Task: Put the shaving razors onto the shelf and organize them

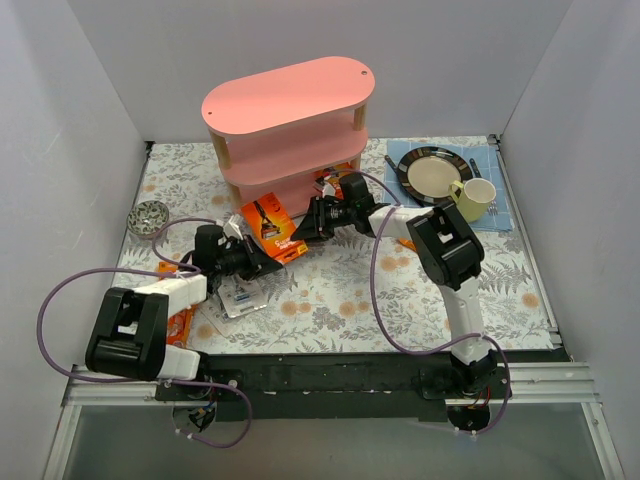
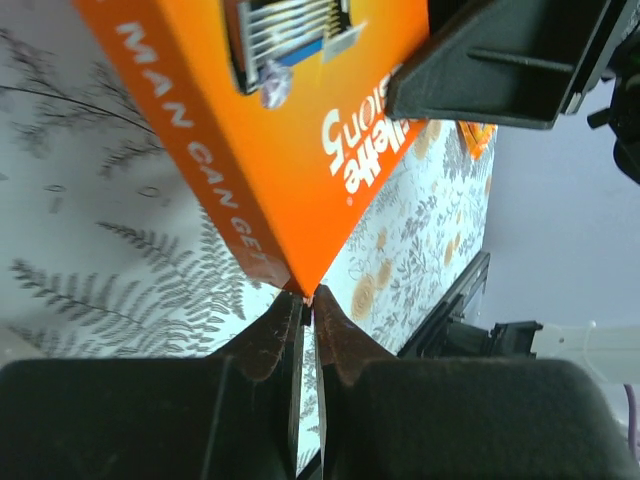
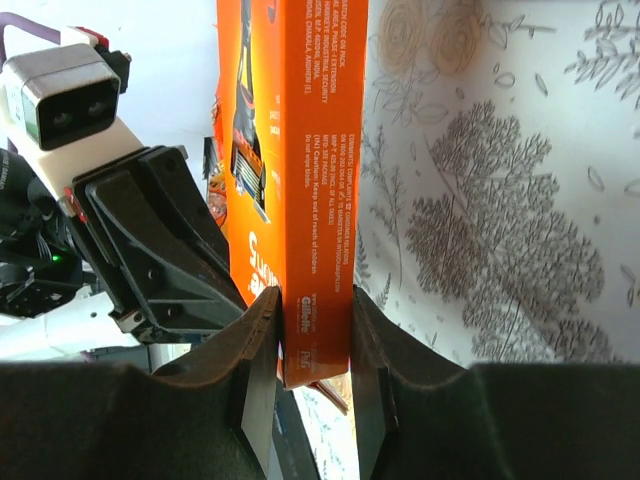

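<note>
An orange razor pack (image 1: 268,226) is held off the table in front of the pink shelf (image 1: 287,110), between both grippers. My right gripper (image 1: 306,228) is shut on its thick edge; in the right wrist view the pack (image 3: 300,150) fills the gap between my right gripper's (image 3: 313,320) jaws. My left gripper (image 1: 268,262) pinches the pack's lower corner; in the left wrist view the pack (image 2: 300,130) meets my left gripper (image 2: 308,300) at the nearly closed tips. Clear blister packs (image 1: 236,298) and an orange bag (image 1: 180,322) lie by the left arm. Another orange pack (image 1: 330,183) sits at the shelf's base.
A dark plate (image 1: 433,172), a yellow mug (image 1: 475,198) and a fork lie on a blue mat (image 1: 500,215) at the back right. A small metal bowl (image 1: 149,217) sits at the left. White walls enclose the floral tablecloth.
</note>
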`<action>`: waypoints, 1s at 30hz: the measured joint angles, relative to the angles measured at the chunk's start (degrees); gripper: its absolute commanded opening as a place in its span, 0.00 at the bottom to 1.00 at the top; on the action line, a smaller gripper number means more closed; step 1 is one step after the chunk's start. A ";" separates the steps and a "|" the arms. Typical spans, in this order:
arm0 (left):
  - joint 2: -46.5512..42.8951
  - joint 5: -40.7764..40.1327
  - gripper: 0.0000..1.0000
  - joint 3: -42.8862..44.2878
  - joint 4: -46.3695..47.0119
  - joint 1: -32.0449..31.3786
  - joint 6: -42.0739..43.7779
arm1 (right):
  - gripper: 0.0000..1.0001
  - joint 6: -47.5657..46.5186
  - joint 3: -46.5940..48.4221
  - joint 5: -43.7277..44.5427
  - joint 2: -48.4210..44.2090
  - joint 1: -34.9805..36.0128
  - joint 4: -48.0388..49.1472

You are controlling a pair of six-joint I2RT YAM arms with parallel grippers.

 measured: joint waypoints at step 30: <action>9.44 4.81 0.00 2.03 7.41 11.63 -2.58 | 0.68 -4.20 -3.10 5.99 -1.64 -4.90 -2.71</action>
